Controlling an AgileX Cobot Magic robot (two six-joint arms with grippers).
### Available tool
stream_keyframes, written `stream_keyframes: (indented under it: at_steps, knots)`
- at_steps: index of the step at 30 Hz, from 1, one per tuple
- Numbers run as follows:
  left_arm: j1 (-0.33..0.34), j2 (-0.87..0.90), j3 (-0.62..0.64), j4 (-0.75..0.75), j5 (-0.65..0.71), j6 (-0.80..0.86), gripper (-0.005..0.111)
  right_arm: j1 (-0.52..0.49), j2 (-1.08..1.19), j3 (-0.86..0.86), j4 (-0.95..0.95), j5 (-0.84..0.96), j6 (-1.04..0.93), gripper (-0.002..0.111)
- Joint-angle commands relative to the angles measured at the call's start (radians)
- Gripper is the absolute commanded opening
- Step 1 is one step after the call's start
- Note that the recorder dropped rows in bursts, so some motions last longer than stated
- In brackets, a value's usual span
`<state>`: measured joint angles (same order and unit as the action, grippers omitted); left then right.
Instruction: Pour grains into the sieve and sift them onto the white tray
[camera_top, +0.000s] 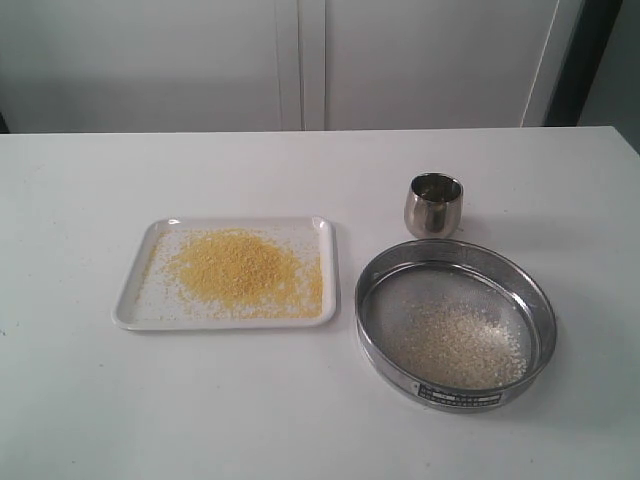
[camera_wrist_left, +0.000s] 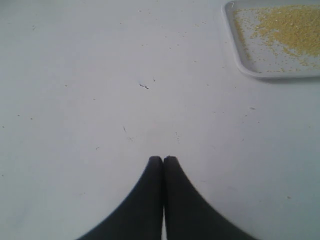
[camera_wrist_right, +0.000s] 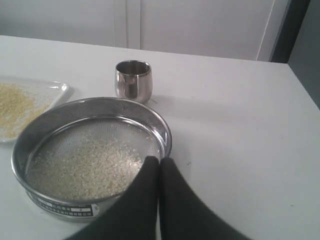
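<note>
On white table (camera_top: 250, 410), white tray (camera_top: 143, 306), sieve (camera_top: 400, 293), cup (camera_top: 433, 206), pale cabinet doors (camera_top: 420, 60) behind

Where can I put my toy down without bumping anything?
Bare table left of the white tray, in front of tray and sieve, and behind the steel cup. Crowded: cup, sieve and tray sit close together.

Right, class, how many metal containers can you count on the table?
2. The small cup stands at the back right; the sieve sits just in front of it, to the right of the white tray. Nothing seems hidden.
</note>
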<state>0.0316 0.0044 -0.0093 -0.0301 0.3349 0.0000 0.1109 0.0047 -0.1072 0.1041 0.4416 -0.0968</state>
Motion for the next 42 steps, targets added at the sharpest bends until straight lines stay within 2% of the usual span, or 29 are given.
stream_keyframes:
  at_steps: [1,30,42]
  knots:
    - [-0.005,-0.004,0.009,-0.006,0.008,0.0,0.0,-0.002,-0.005,0.04,-0.003,-0.031,0.004,0.0]
    - [-0.005,-0.004,0.009,-0.006,0.008,0.0,0.0,-0.002,-0.005,0.039,-0.003,-0.031,0.004,0.0]
    - [-0.005,-0.004,0.009,-0.006,0.008,0.0,0.0,-0.002,-0.005,0.039,-0.081,-0.025,0.136,0.0]
